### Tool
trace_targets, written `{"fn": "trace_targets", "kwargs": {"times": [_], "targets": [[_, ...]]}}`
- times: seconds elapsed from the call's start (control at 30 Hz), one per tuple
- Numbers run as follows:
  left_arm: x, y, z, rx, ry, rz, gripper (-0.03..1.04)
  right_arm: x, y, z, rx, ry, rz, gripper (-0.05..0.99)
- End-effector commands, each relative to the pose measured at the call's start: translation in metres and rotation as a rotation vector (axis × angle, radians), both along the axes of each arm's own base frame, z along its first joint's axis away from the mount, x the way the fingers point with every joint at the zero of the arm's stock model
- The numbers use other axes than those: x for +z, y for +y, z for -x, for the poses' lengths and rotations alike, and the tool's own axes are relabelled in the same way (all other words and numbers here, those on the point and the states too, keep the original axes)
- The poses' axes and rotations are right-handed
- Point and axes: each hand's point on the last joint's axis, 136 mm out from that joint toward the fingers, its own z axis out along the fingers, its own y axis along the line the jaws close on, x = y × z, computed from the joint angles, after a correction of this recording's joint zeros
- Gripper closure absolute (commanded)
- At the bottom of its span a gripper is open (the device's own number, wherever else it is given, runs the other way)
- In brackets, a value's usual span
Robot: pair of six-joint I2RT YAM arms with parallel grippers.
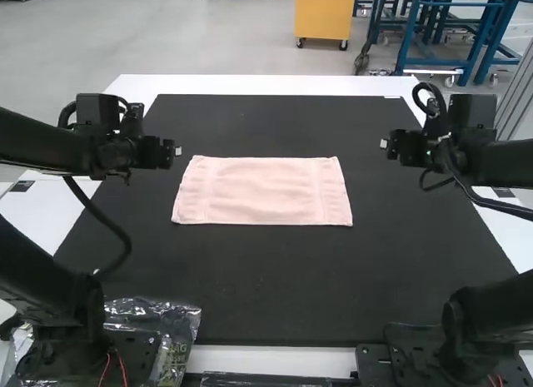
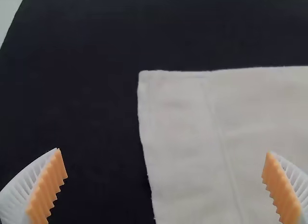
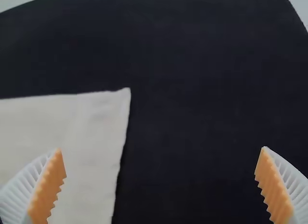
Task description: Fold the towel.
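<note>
With both grippers' fingers apart and empty, towel flat mid-mat, probably between folds; next move likely needs a corner or edge pinched.

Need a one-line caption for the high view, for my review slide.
A pink towel lies flat, its long sides running left to right, on a black mat between two robot arms.
</note>
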Motion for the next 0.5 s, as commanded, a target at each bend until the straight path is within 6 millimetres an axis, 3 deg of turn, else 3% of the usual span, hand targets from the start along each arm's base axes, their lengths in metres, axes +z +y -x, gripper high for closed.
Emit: {"fn": "trace_targets", "kwargs": {"times": [0.0, 0.2, 0.47], "targets": [[0.000, -0.002, -0.008, -0.027, -0.009, 0.033, 0.05, -0.008, 0.015, 0.001, 0.050, 0.016, -0.019, 0.04], [-0.034, 0.003, -0.021, -0.031, 0.033, 0.014, 0.05, -0.046, 0.041, -0.008, 0.111, 0.095, -0.015, 0.04], [-0.062, 0.003, -0.043, -0.052, 0.050, -0.011, 0.05, -0.063, 0.081, -0.034, 0.170, 0.061, 0.011, 0.04]]}}
